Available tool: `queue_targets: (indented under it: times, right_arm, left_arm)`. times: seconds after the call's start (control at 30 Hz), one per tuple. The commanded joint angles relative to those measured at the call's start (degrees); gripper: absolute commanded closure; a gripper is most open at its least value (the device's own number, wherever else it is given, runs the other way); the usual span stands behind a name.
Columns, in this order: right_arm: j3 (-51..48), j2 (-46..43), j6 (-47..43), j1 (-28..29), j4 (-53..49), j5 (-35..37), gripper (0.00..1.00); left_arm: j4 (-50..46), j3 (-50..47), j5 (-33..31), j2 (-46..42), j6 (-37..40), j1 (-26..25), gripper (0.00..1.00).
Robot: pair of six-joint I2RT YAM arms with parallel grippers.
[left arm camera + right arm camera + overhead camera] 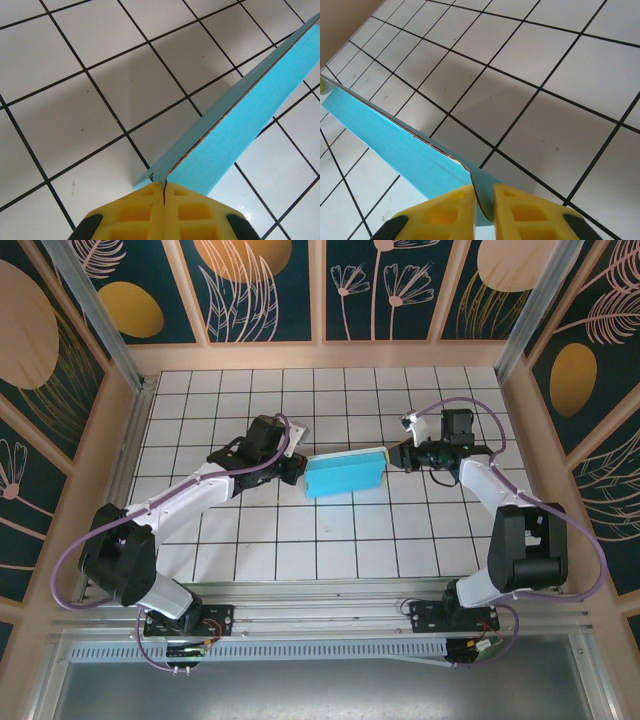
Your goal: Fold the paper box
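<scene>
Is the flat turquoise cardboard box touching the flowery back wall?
No, the turquoise cardboard box is out over the middle of the white tiled table, rows of tiles away from that wall.

So the paper box (345, 472) is folded up flat: a turquoise-blue rectangle pretty much dead centre of the top view, long side running left to right, right end tipped a bit higher in the frame. There's a thin paler line along its upper edge. In the left wrist view it's a blue wedge going from bottom centre to the upper right corner, with a raw brownish cardboard edge along the seam. In the right wrist view it's a blue band from the left edge down to bottom centre, its edge slightly curled there.
</scene>
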Motion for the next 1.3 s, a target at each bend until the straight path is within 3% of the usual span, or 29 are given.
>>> queue_targets:
  times: [0.0, 0.6, 1.27]
  right_arm:
    - [1.21, 0.47, 0.85, -0.55, -0.09, -0.2, 0.85]
    - [3.75, -0.12, 6.76, -0.03, -4.58, 2.79, 1.0]
    - [7.96, 1.07, 20.06, 4.08, -11.08, 8.2, 1.0]
  left_arm:
    - [-0.66, 1.73, -0.33, 0.54, 0.5, -0.07, 1.0]
    - [-0.28, 0.48, -2.35, 0.9, 3.41, -0.15, 1.0]
    - [1.36, -1.12, -4.46, -0.8, 5.36, -0.13, 1.0]
